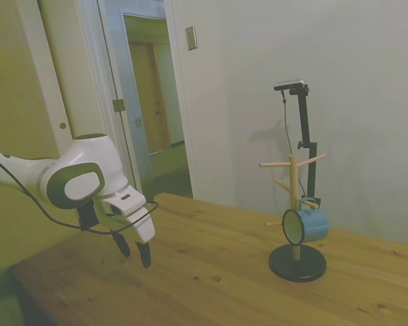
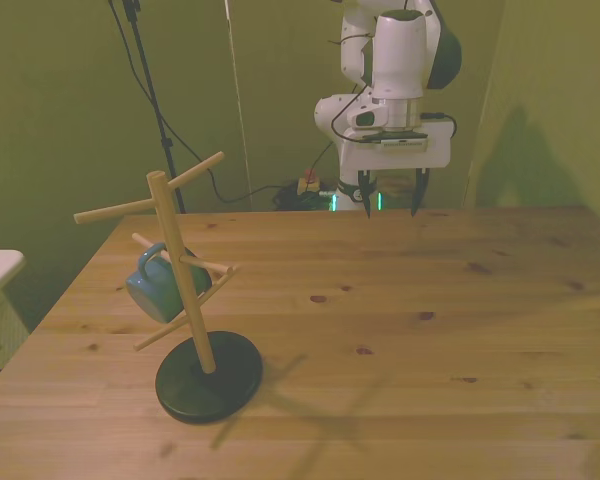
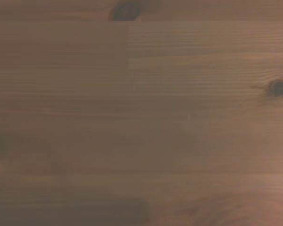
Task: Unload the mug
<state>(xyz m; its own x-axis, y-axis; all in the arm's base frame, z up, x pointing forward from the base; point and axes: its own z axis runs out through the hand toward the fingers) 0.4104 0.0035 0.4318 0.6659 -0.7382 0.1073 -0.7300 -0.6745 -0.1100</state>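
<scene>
Nearest the camera in the front view lies the wooden table [image 2: 400, 330], pale pine boards with straight grain and several dark knots scattered over the surface. The wrist view shows only a blurred patch of this same wood [image 3: 141, 122], with two knots that can be made out clearly and a dim smudge at one edge.

Toward the front view's left stands the one wooden peg stand [image 2: 183, 275]: a thin round upright dowel set in a flat, round, matt black base [image 2: 208, 378], with slim dowel pegs slanting out at different heights. About five pegs can be counted, though the lower ones cross each other and are hard to separate. The single small blue cylindrical mug [image 2: 156, 283] hangs on a lower peg by its loop handle, tipped on its side, clear of the black base. In the side view its pale inside and thin dark rim face the camera [image 1: 305, 225], while the handle shows on top, just right of the upright.

Toward the front view's right, well apart from the stand, the white arm's gripper [image 2: 392, 205] hangs above the far part of the table, its two dark fingers [image 2: 367, 196] pointing down, spread wide and holding nothing. In the side view the gripper [image 1: 133, 248] is near the table's left end, and the arm is cut off at the picture's edge.
</scene>
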